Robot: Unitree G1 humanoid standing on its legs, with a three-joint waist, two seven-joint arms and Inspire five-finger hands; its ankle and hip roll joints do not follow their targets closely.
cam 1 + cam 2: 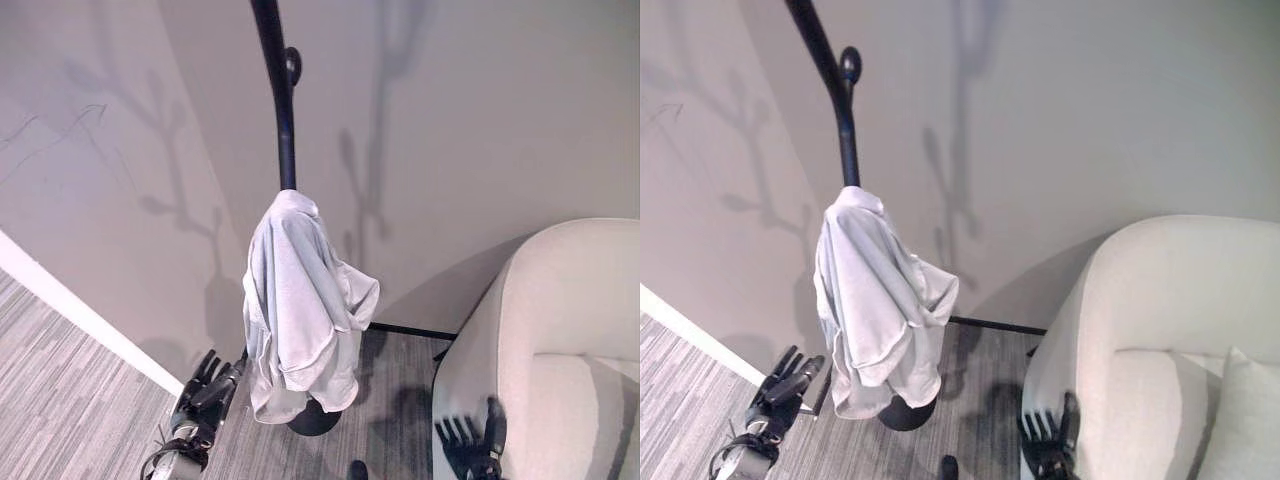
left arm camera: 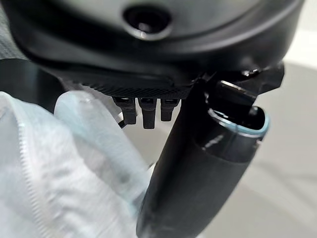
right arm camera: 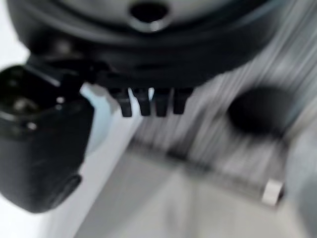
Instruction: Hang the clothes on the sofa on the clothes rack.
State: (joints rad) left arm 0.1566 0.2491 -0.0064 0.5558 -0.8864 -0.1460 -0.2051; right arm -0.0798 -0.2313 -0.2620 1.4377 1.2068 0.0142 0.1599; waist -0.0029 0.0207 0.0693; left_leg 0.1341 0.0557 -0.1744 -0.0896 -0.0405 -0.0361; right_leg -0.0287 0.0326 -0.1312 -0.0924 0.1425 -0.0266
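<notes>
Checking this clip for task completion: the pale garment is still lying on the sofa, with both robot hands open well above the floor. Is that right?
Not quite. The pale garment is not on the sofa; it hangs draped on the black clothes rack, as the left eye view shows. The rest holds: the left robot hand and right robot hand are open well above the floor.

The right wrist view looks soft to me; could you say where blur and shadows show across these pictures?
Right wrist view: floor streaked with blur behind the right hand. Left eye view: sharp, the clothes rack throws branching shadows on the wall. Left wrist view: pale garment close and soft.
</notes>
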